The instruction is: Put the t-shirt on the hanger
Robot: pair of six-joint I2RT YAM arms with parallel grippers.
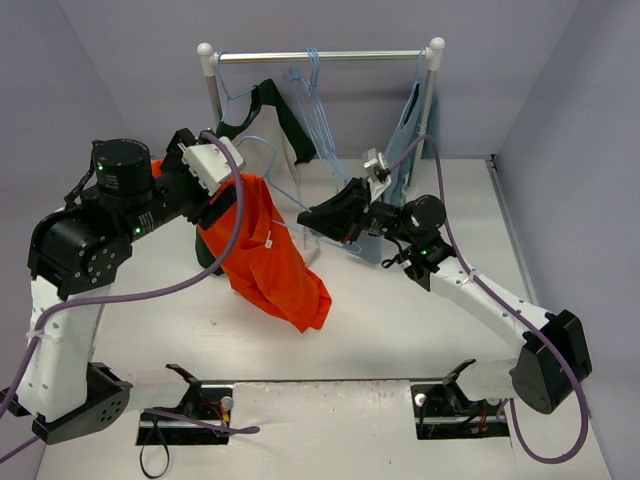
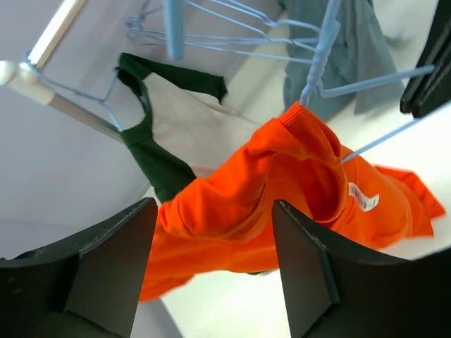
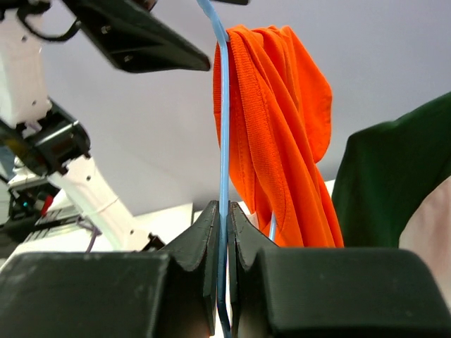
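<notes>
Left end effector [image 2: 215, 210] gapes empty, right end effector [image 3: 224, 215] pinches the hanger [image 3: 223, 120], so the loosely draped t-shirt [image 1: 270, 262] could slip off.

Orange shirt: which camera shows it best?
The top view: it alone shows the whole shirt, top to bottom. The left wrist view gets the collar and label up close. The right wrist view catches only a bunched fold beside the hanger.

Robot laboratory cell
A left arm [image 1: 70, 260] and right arm [image 1: 490, 300] are bolted to a white table [image 1: 400, 330], enclosed by plain grey walls [image 1: 120, 60].
</notes>
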